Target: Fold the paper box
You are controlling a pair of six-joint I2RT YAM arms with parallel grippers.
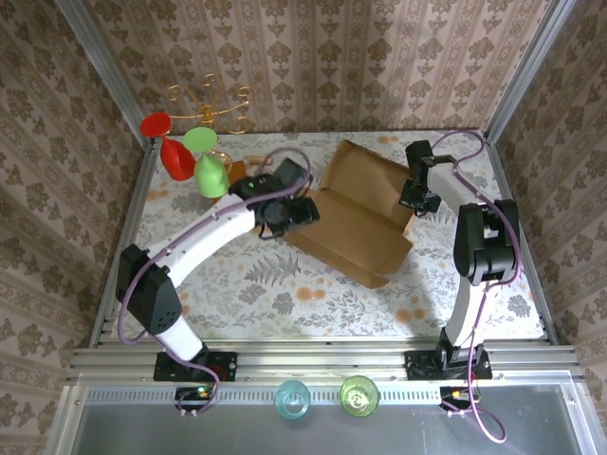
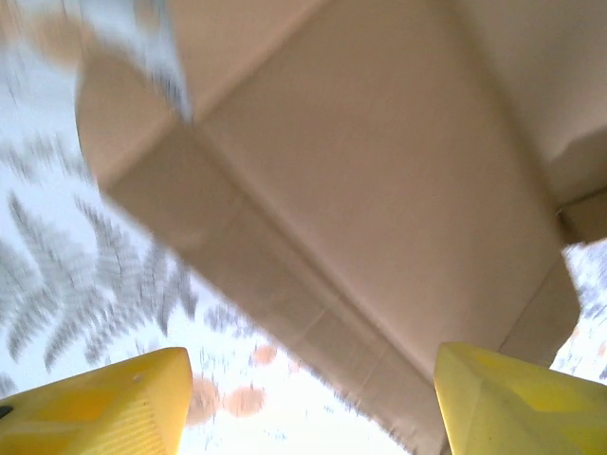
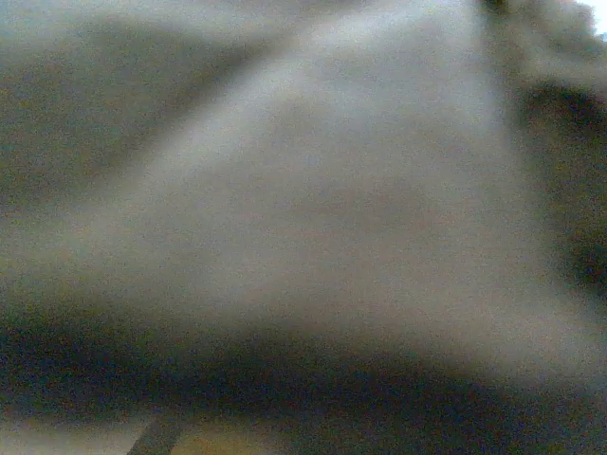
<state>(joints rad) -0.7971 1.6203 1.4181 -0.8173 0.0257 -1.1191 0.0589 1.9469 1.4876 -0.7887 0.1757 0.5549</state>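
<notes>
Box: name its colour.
Plain brown box, clearest in the top external view.

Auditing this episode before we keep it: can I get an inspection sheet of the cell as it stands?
Surface: floral tablecloth, lying flat, no spills seen.
Job's things: paper box, mid-table, partly folded, flaps not yet closed.
Clutter: red goblet, green goblet and gold wire stand at far left; small wooden board beside them; teal cup and green cup at the near rail.
Grippers: left gripper open at the box's left edge; right gripper shut at its far right edge, grip unclear.
Cables: purple cable loops over the left wrist; another runs along the right arm.
Surroundings: patterned wallpaper walls, aluminium frame.
</notes>
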